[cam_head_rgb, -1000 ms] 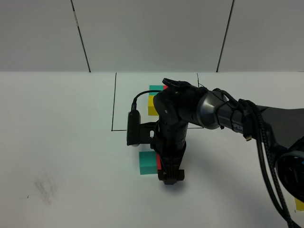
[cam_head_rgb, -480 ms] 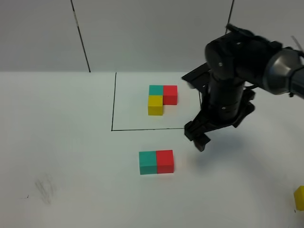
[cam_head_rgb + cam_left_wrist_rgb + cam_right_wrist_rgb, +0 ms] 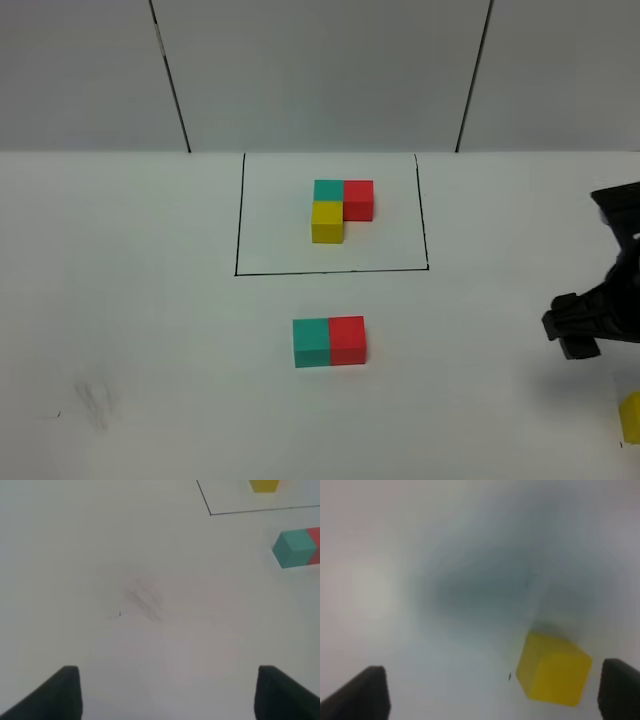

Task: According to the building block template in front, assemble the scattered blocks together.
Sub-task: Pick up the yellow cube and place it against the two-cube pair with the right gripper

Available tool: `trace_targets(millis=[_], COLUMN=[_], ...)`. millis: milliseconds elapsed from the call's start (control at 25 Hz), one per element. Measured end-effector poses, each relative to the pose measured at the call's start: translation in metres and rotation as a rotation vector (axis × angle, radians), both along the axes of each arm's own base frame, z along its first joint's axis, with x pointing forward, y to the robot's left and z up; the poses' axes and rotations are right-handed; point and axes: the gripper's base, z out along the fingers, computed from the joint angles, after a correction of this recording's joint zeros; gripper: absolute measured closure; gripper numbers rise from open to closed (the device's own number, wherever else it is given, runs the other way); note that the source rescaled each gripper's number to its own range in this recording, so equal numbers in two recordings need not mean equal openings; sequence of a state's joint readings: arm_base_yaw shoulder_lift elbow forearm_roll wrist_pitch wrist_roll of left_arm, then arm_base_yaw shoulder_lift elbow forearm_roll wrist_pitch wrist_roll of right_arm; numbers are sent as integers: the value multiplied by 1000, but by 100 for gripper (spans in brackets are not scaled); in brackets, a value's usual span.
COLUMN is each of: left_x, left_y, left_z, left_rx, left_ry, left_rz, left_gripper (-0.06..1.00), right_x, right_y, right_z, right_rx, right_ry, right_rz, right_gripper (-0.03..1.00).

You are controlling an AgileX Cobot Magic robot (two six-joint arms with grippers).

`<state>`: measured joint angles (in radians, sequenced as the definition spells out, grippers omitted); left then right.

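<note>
The yellow block (image 3: 631, 418) sits alone on the counter (image 3: 150, 350). It is well apart from the teal-and-red pair, out on the right arm's side and nearer than the pair. The right hand (image 3: 575, 330) hangs near it, also well apart from the pair. Its fingers are spread wide and nothing is in them. The wrist picture is blurry, and there the yellow block (image 3: 554, 669) sits closer to one finger than to the middle and looks turned a bit. If the hand (image 3: 492, 695) closes like that, one finger may hit first. Then the block could spin or slide away.

The left hand (image 3: 172, 692) is wide and empty too, over bare counter on the other side of the pair.

In the pair, the teal block (image 3: 311, 342) touches the red block (image 3: 347, 339). A hard bump when the yellow one comes in could push them apart.

Beyond the pair lies the pattern (image 3: 358, 198) inside its black frame (image 3: 330, 271). There, yellow sits on the near side of teal, touching it. So yellow likely belongs on the near side of the pair's teal block. Putting it by the red one, or leaving a gap, would make the shape wrong.
</note>
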<state>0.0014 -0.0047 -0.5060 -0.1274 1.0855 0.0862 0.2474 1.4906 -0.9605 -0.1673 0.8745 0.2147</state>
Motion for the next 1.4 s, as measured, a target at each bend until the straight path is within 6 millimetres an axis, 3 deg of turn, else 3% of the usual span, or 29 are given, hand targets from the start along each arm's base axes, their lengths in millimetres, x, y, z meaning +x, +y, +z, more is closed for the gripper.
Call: trace_targets(millis=[280,840,1400], left_x=[0,0,0], left_y=[0,0,0], left_z=[0,0,0], left_rx=[0,0,0], left_ry=[0,0,0], left_rz=[0,0,0], left_gripper=[21,21,21], right_x=[-1,-19,-10], right_y=[-30,-56,-58], right_z=[-22,-66,-104], right_rx=[6,44,38], right_ry=[33,22,112], right_rz=[-136,-255,-264], right_gripper=[25,25,25])
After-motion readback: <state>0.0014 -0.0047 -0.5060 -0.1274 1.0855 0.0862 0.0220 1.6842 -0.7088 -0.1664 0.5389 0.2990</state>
